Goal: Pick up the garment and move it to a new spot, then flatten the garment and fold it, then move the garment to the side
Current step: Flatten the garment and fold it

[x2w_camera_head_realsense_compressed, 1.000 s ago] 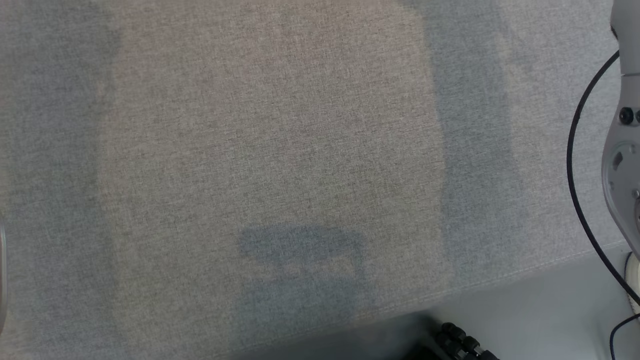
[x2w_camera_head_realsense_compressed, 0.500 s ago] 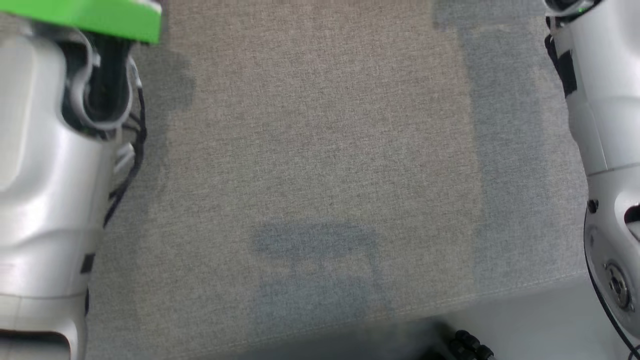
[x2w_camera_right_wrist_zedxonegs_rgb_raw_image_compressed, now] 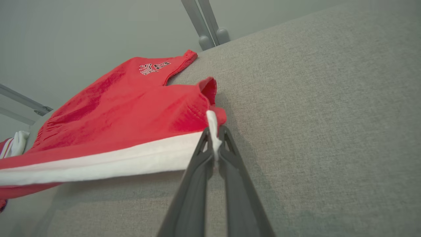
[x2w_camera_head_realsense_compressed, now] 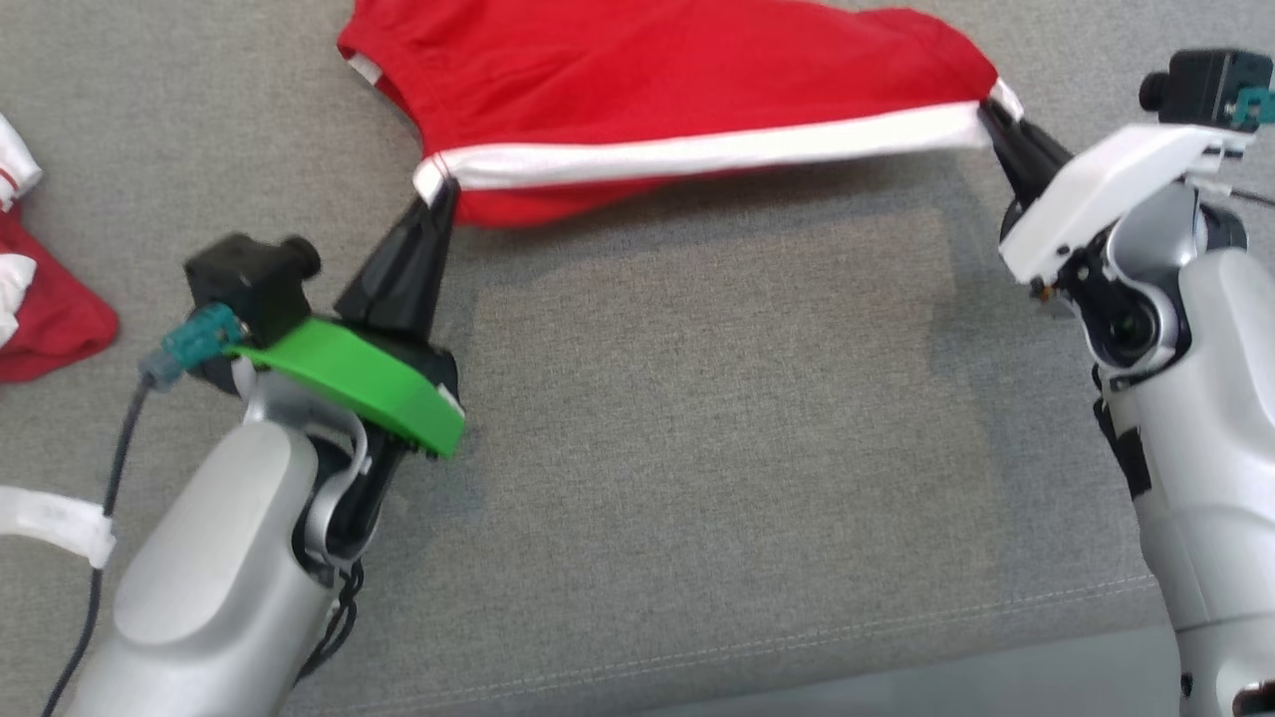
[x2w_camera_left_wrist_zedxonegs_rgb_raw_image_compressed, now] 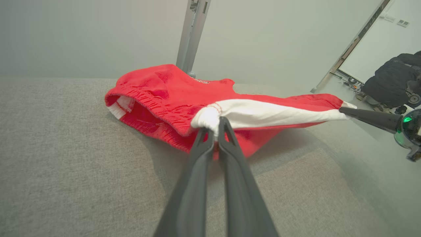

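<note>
2 claws on 1 item: both holds sit on the same white stripe.
Item: red sports shorts of thin shiny cloth (x2w_camera_head_realsense_compressed: 657, 70), elastic waistband, white side stripe, small printed logo near a leg hem.
Location: far part of the grey woven fabric surface (x2w_camera_head_realsense_compressed: 697, 418); the stripe edge is raised clear of the surface, and the rest sags and rests on it beyond.
Left claw (x2w_camera_head_realsense_compressed: 435, 194): closed, pinching a bunched end of the stripe at what looks like the waistband end.
Right claw (x2w_camera_head_realsense_compressed: 991, 108): closed, pinching the other stripe end by the leg hem.
Risk 1: cloth slipping out. Each hold is a small tip pinch, so a pull that widens the gap between the arms could tug an end free.
Risk 2: uneven set-down. If 1 arm drops ahead of the other, the sagging red panel may fold under itself and need re-flattening.
Risk 3: dragging. The resting part could catch on the rough weave and bunch when carried.
Risk 4: mix-up with a second red-and-white garment (x2w_camera_head_realsense_compressed: 45, 299) lying well apart at the robot's left.
Pointing: waistband opening toward the robot's left, leg hems toward its right, stripe edge nearest the robot.
Long axis: along the taut stripe, left to right across the head view, slightly higher at the right end.
</note>
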